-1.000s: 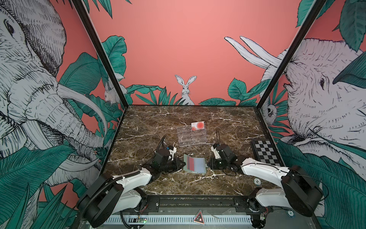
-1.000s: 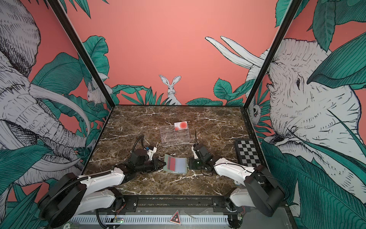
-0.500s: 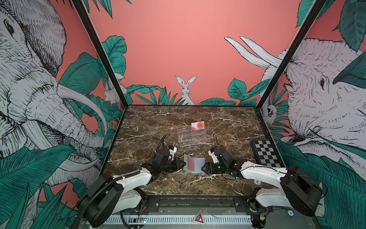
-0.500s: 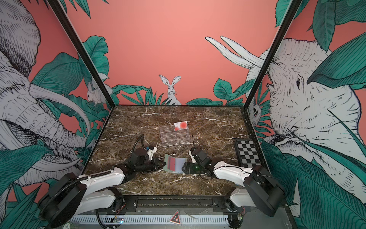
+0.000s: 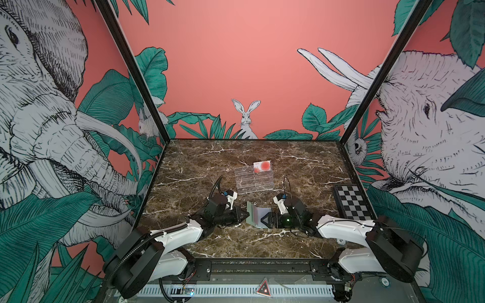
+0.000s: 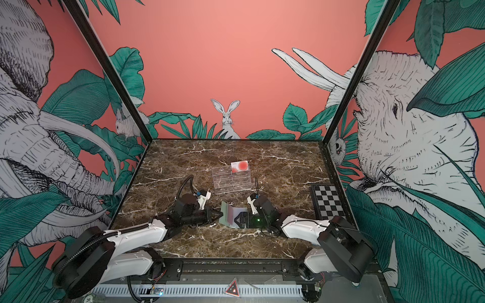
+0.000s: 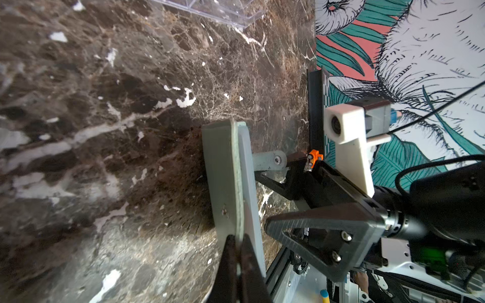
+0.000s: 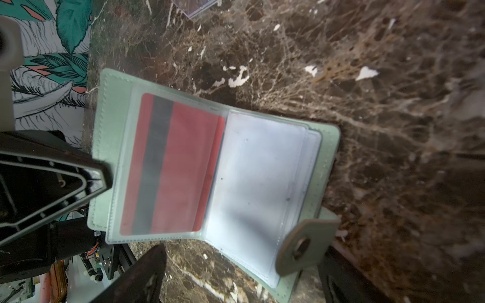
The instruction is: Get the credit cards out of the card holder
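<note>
Brown marble tabletop (image 5: 236, 157) w/ pale sage-green folding card holder (image 5: 256, 217) open near 6 o'clock, L gripper (image 5: 246, 215) clamped on its cover at 9, R gripper (image 5: 266, 219) fingers apart at 3; red dark-striped plastic card (image 8: 170, 168) in floppy clear sleeve (image 8: 257, 183) prob. light, stiff, slick, so pinch its edge at sleeve mouth.

Top views look down from the front; close wrist views share the card holder (image 7: 225, 168).
</note>
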Robot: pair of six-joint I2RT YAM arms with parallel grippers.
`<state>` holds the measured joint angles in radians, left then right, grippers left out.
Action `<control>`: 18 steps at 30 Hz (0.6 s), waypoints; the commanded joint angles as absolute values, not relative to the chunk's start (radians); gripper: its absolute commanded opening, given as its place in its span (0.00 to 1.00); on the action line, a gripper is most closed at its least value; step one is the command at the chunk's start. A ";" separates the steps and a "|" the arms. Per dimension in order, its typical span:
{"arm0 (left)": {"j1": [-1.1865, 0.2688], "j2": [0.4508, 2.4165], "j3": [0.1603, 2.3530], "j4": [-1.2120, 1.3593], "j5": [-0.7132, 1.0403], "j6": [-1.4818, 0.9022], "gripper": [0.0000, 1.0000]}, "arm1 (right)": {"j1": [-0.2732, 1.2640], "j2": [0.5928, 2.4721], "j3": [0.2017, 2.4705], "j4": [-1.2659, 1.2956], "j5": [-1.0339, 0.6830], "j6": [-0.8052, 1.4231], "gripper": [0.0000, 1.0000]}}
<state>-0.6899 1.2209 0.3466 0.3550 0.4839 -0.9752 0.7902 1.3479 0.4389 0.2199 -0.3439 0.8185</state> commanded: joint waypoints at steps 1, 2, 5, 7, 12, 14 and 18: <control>-0.726 1.243 0.379 0.406 0.501 -0.966 0.00 | 0.797 1.339 0.415 0.211 -0.333 0.836 0.90; -0.730 1.253 0.384 0.414 0.503 -0.967 0.00 | 0.796 1.335 0.410 0.221 -0.334 0.839 0.90; -0.742 1.276 0.393 0.431 0.500 -0.969 0.00 | 0.797 1.320 0.397 0.235 -0.333 0.848 0.90; -0.749 1.288 0.400 0.438 0.496 -0.971 0.00 | 0.797 1.305 0.394 0.232 -0.331 0.847 0.90; -0.770 1.328 0.421 0.455 0.495 -0.973 0.00 | 0.797 1.262 0.379 0.238 -0.319 0.851 0.91; -0.778 1.346 0.426 0.462 0.493 -0.973 0.00 | 0.796 1.249 0.372 0.245 -0.315 0.851 0.92; -0.784 1.378 0.423 0.493 0.491 -0.984 0.00 | 0.797 1.243 0.367 0.245 -0.315 0.853 0.92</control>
